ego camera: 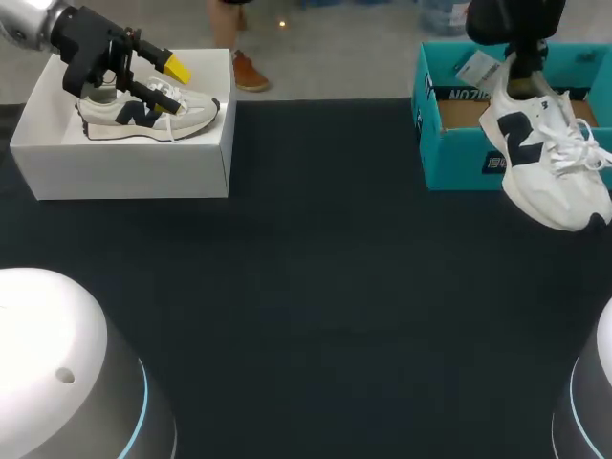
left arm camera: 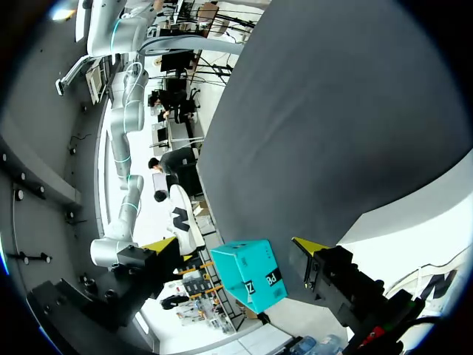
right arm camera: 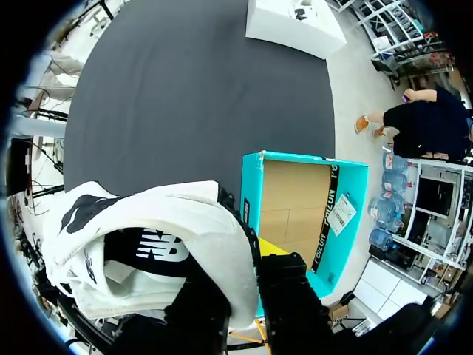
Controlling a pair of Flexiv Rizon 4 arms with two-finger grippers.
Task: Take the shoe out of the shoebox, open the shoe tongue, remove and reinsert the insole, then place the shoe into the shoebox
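In the head view a white shoe with a navy logo (ego camera: 540, 158) hangs toe-down over the front wall of the teal shoebox (ego camera: 457, 161). My right gripper (ego camera: 521, 67) is shut on its heel collar. The right wrist view shows that shoe (right arm camera: 148, 237) pinched in the right gripper (right arm camera: 247, 274), above the teal shoebox (right arm camera: 250, 185), whose cardboard floor is bare. A second white shoe (ego camera: 148, 115) lies on its sole in the white shoebox (ego camera: 124, 172). My left gripper (ego camera: 164, 81) hovers open just above it. From the left wrist, the open left gripper (left arm camera: 235, 248) faces the far teal shoebox (left arm camera: 247, 275).
The dark tabletop (ego camera: 316, 287) stretches between the two boxes. The white shoebox stands at the back left and the teal one at the back right. A paper tag (right arm camera: 340, 214) lies inside the teal box.
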